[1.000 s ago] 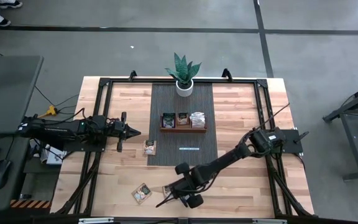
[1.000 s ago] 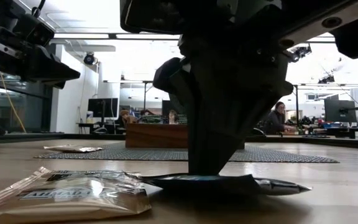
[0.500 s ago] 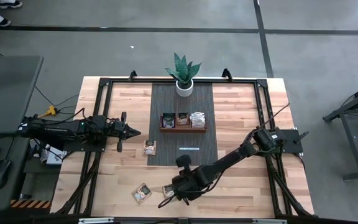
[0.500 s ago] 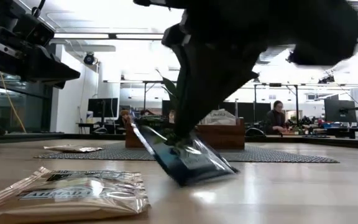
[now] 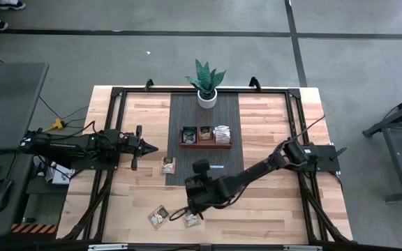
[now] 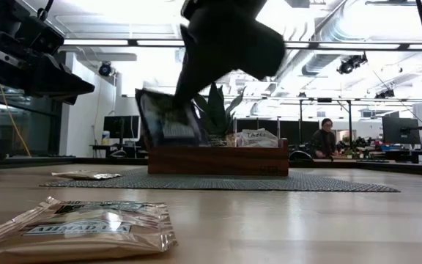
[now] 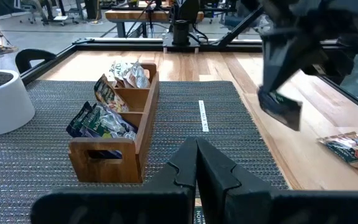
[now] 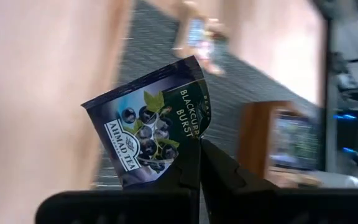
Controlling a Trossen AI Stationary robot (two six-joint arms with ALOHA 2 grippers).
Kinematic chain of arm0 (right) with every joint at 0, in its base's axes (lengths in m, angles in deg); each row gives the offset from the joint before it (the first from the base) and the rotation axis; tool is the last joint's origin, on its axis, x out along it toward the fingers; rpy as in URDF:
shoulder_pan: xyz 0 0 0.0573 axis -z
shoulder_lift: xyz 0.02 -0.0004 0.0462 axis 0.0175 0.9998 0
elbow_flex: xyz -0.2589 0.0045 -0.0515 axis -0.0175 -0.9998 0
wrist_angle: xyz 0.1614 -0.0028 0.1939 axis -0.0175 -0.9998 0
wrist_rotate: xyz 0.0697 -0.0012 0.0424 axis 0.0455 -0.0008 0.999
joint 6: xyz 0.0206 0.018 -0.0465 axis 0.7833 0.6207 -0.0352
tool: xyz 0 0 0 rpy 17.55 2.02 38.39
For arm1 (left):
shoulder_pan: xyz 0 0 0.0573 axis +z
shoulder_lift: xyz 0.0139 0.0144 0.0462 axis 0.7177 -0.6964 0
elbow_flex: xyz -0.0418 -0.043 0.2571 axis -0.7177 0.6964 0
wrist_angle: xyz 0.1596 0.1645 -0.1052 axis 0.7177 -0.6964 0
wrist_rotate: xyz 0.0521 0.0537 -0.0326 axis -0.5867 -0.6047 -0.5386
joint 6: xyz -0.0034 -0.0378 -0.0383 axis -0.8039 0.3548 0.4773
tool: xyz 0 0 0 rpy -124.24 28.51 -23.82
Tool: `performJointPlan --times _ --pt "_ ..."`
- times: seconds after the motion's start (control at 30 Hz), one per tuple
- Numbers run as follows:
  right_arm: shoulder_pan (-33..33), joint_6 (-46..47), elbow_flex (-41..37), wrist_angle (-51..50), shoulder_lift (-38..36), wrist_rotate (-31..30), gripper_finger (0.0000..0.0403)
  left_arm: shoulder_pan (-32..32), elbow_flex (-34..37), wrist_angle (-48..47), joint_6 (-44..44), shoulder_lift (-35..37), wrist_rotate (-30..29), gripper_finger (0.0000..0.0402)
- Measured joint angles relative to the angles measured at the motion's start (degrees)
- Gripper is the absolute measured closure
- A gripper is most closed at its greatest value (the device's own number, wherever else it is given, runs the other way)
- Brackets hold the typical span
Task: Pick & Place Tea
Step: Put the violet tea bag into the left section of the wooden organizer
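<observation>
My right gripper (image 8: pixel 197 148) is shut on a dark tea packet (image 8: pixel 151 130) with a blackcurrant print, above the table's near middle (image 5: pixel 191 219). In the low view the packet (image 6: pixel 165 121) hangs in the air in front of the wooden tray (image 6: pixel 218 160). The tray (image 5: pixel 206 136) stands on the grey mat (image 5: pixel 187 111) with packets upright in its three compartments. A pale packet (image 5: pixel 159 217) lies flat near the front edge. Another (image 5: pixel 168 165) lies at the mat's left edge. My left gripper (image 5: pixel 155 148) waits shut at the table's left. My right gripper pinches the dark packet between its two fingers at one edge, close to a corner (image 8: pixel 194 135). The fingers slant down from the table's right. The packet is lifted clear of the table and hangs below the fingers, nearly upright (image 6: pixel 168 136).
A potted plant (image 5: pixel 206 80) stands at the mat's far end behind the tray. A small white strip (image 5: pixel 213 166) lies on the mat's near part. A black frame (image 5: pixel 110 111) runs around the table top. People sit at desks in the room beyond.
My right gripper has risen from the table with the dark packet and turned at the wrist, drifting away from the near edge. The packet lay flat, then tipped up on one corner, and now hangs clear, nearly upright.
</observation>
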Motion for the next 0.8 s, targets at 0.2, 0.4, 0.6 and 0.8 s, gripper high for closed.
performJointPlan --times 0.2,0.4,0.6,0.8 --pt "4.02 -0.40 3.12 -3.85 -0.07 -8.21 0.0403 0.01 0.00 0.00 0.01 0.00 0.00 0.0401" --pt "9.62 -0.42 3.11 -3.67 -0.07 -14.15 0.0403 0.01 0.00 0.00 -0.01 -0.01 0.00 0.0401" --pt "14.61 -1.01 3.05 -2.64 -0.07 -14.45 0.0403 0.01 -0.01 0.00 -0.01 0.00 0.00 0.0401" --pt "17.49 -0.94 3.05 -0.99 -0.05 -14.21 0.0403 0.00 0.01 0.00 -0.01 -0.01 0.00 0.0401"
